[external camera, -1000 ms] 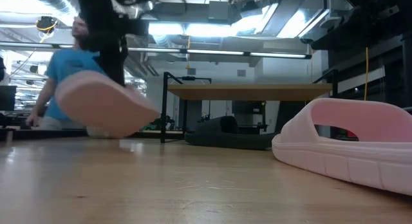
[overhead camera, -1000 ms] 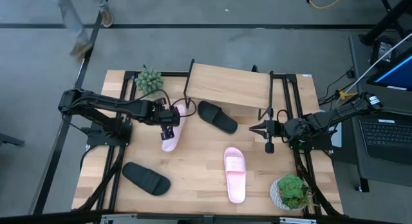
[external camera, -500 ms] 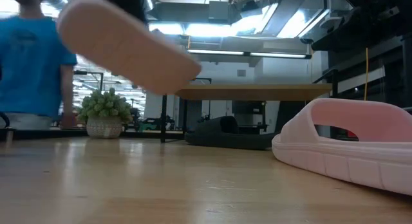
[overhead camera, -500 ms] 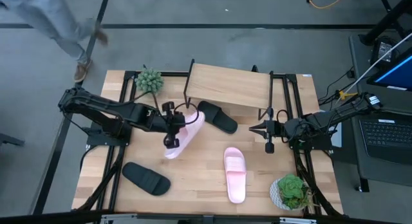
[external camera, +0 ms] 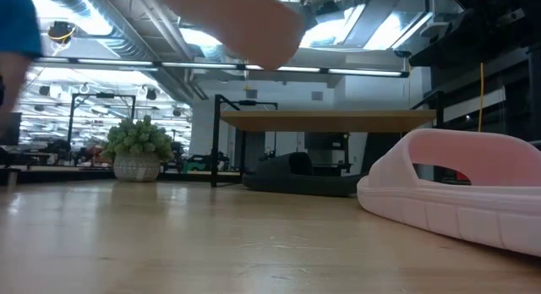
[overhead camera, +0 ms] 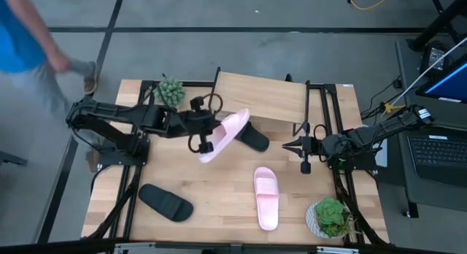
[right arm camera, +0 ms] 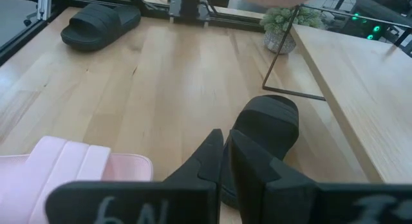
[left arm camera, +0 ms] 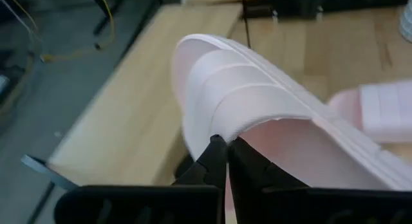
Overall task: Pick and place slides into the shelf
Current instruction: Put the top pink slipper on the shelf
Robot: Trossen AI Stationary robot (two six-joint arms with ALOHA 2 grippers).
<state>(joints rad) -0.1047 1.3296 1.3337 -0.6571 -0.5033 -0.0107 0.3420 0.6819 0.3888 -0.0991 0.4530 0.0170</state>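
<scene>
My left gripper (overhead camera: 206,136) is shut on a pale pink slide (overhead camera: 225,132), which is in the air just before the shelf's (overhead camera: 260,98) left front corner; the low view shows that slide (external camera: 241,19) blurred and high up. One black slide (overhead camera: 249,135) lies partly under the shelf, on its sole. The second pink slide (overhead camera: 266,198) and the other black slide (overhead camera: 166,202) lie flat on the table's near half. My right gripper (overhead camera: 290,145) is shut and waits by the shelf's right legs, holding nothing. My left gripper has the pink slide by the edge of its wide strap (left arm camera: 226,130), pinched between the two fingers (left arm camera: 214,157). The slide is lifted clear of the table and tilted, its sole stretching away from the fingers toward the shelf.
A potted plant (overhead camera: 169,90) stands at the far left corner, another plant (overhead camera: 328,216) at the near right corner. A person (overhead camera: 25,49) passes on the floor beyond the table's left side. Bare wood (overhead camera: 219,188) lies between the two near slides.
My left gripper has risen and moved toward the table's right and far edge, up to the shelf's left front corner. The pink slide has gone with it, from low over the table to high in the air, its free end swinging toward the shelf. The person has walked along the left side.
</scene>
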